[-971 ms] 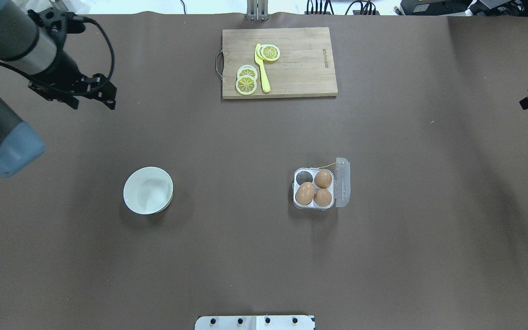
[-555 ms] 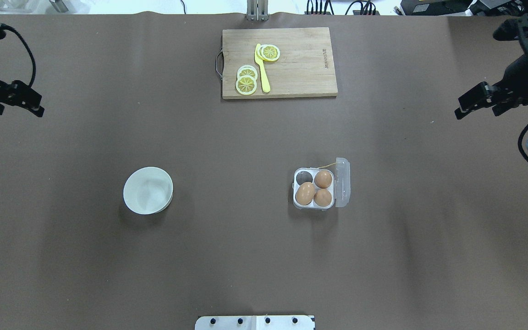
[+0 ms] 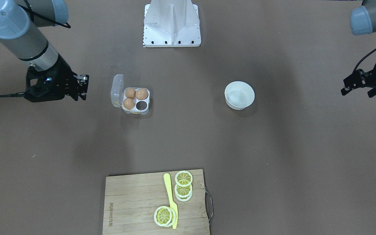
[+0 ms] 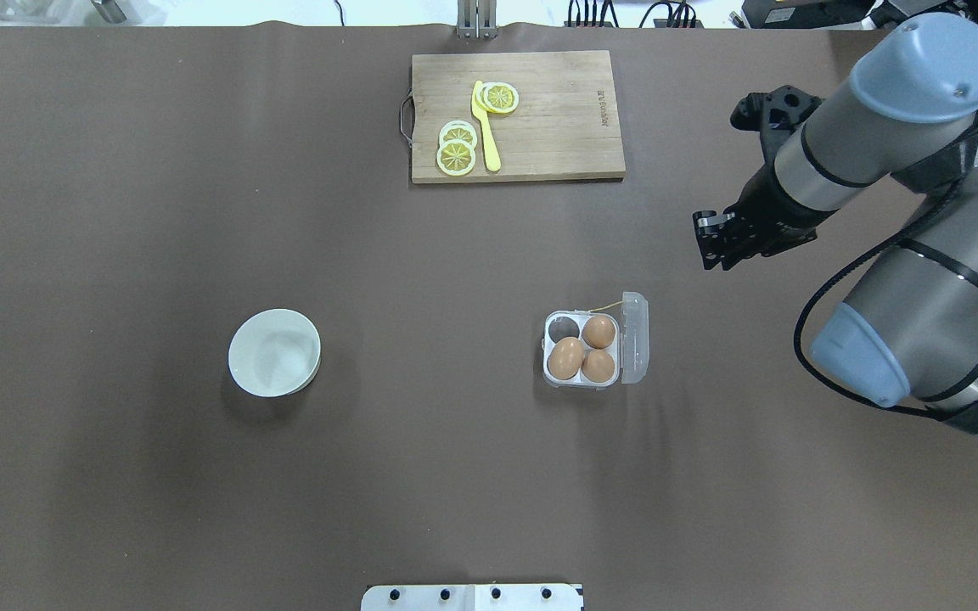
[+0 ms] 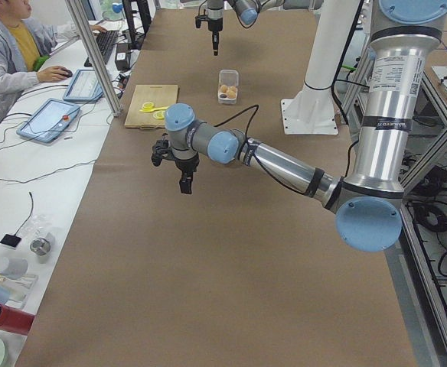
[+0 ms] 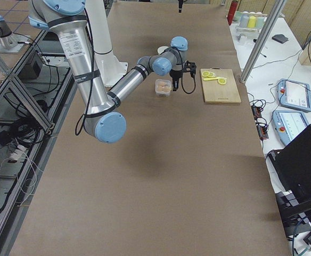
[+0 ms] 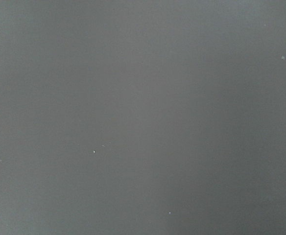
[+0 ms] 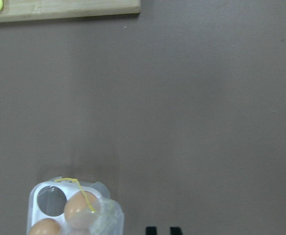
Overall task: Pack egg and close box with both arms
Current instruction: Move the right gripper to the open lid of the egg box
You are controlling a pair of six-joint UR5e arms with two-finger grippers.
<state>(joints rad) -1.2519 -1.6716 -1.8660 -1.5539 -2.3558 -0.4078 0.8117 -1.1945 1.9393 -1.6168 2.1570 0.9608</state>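
The box (image 4: 581,383) sits right of the worktop's (image 4: 455,475) middle, with three eggs (image 4: 566,357) seated and its far-left cup (image 4: 563,327) bare. The lid (image 4: 635,338) stands open along the right edge, which is probably why the right pincer (image 4: 708,242) hovers off that side, farther back, placed to fold it over. Its tips (image 8: 151,230), shown by its wrist camera, sit a narrow gap apart and hold nothing. That view also reveals a yellow band (image 8: 69,181) across the far egg. The left pincer (image 3: 356,87) hangs far left, beyond the bowl (image 4: 274,352); it is wide open.
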